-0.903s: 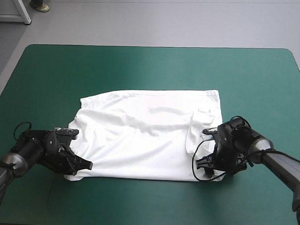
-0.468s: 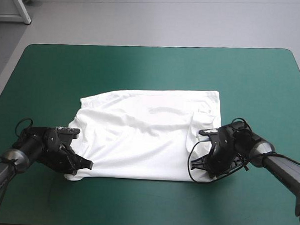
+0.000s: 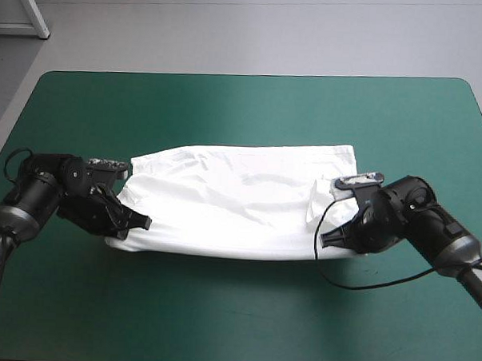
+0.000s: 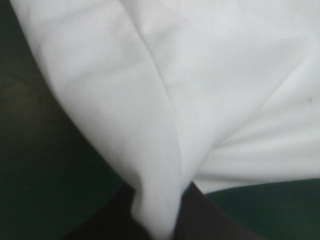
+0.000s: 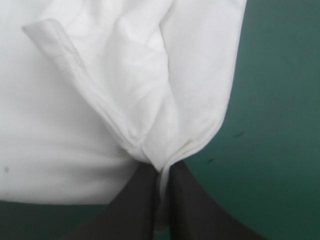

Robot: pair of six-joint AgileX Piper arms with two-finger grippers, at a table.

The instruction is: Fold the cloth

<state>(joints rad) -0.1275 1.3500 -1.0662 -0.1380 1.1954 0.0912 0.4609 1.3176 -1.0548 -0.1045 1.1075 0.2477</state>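
The white T-shirt (image 3: 240,200) lies across the middle of the teal-green table, its near edge lifted off the cover and sagging between the two arms. My left gripper (image 3: 135,222) is shut on the near left corner. In the left wrist view the cloth (image 4: 190,100) runs down between the black fingers (image 4: 120,215). My right gripper (image 3: 326,238) is shut on the near right corner. In the right wrist view the cloth (image 5: 125,100) bunches into a pinch at the fingertips (image 5: 142,200), with a sleeve hem beside it. The far edge rests on the table.
Bare teal-green cover (image 3: 244,109) stretches beyond the T-shirt to the far edge, and a wide strip lies between the shirt and the near edge. A white frame leg (image 3: 32,7) stands on the floor past the far left corner.
The right gripper closed on the near right corner. Both grippers then rose and moved away from the near edge, lifting the shirt's near edge off the table.
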